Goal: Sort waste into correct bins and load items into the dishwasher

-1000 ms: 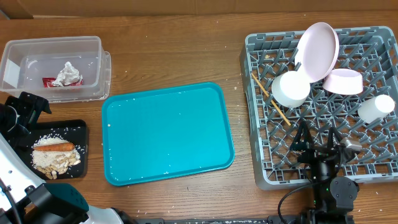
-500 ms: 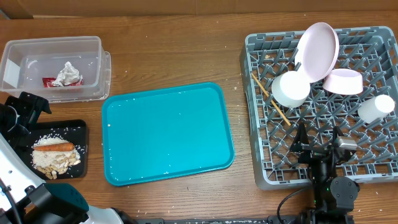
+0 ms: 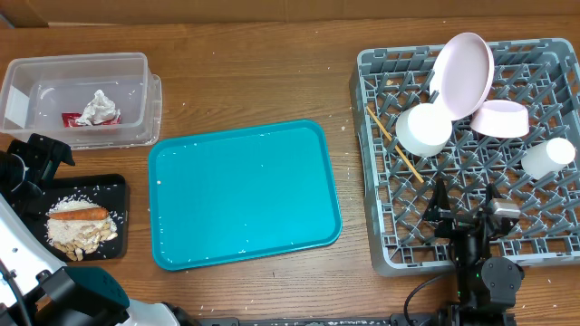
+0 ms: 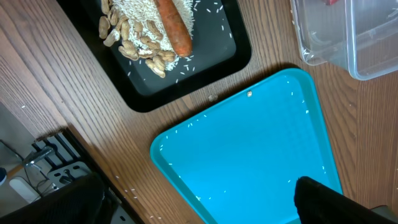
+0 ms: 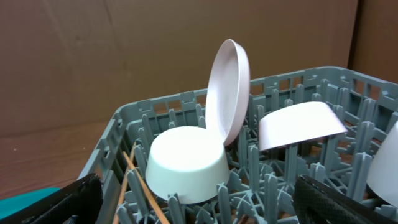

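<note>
The overhead camera looks straight down from well above and takes in the whole surface (image 3: 254, 81), with the teal tray (image 3: 243, 192) at centre and the dish rack (image 3: 373, 237) to the right. The left wrist camera also faces down, much nearer and seemingly turned askew. It shares with the overhead view that tray's corner, the black tray (image 4: 149, 90) and the clear tub (image 4: 336, 37). The right wrist camera sits low over the rack, looking level across it at the plate (image 5: 229, 90).

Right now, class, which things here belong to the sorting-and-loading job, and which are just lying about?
Belong to the job: clear tub, foil ball, red wrapper, black tray, carrot, rice scraps, grey rack, plate, white bowl, pink bowl, cup, chopsticks, teal tray.

Just lying about: nothing.
</note>
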Robot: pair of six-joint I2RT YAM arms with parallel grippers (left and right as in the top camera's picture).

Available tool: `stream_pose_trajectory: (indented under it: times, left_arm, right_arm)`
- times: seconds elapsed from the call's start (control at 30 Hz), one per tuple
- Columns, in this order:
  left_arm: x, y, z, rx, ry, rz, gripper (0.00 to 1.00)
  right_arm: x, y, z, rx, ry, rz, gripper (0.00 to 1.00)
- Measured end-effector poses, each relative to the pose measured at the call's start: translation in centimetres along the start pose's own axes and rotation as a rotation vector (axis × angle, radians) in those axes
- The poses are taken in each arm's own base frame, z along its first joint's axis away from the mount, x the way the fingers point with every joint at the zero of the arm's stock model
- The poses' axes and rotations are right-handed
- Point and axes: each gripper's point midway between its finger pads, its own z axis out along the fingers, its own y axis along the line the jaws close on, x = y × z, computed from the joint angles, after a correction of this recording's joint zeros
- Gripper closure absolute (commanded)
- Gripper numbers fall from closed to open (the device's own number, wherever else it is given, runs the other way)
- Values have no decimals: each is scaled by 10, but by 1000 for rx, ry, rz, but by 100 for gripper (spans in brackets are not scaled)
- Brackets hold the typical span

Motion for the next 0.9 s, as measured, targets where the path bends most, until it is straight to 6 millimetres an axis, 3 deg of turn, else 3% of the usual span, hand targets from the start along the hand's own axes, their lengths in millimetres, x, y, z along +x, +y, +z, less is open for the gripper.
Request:
stream_pose_trajectory:
  times: [0.6, 0.9]
  left_arm:
    - [0, 0, 0, 0, 0, 0, 0]
    - [0, 0, 0, 0, 0, 0, 0]
  right_arm:
    - [-1, -6, 0, 35, -8, -10, 0]
    - [-2, -7, 0, 40, -7, -95, 0]
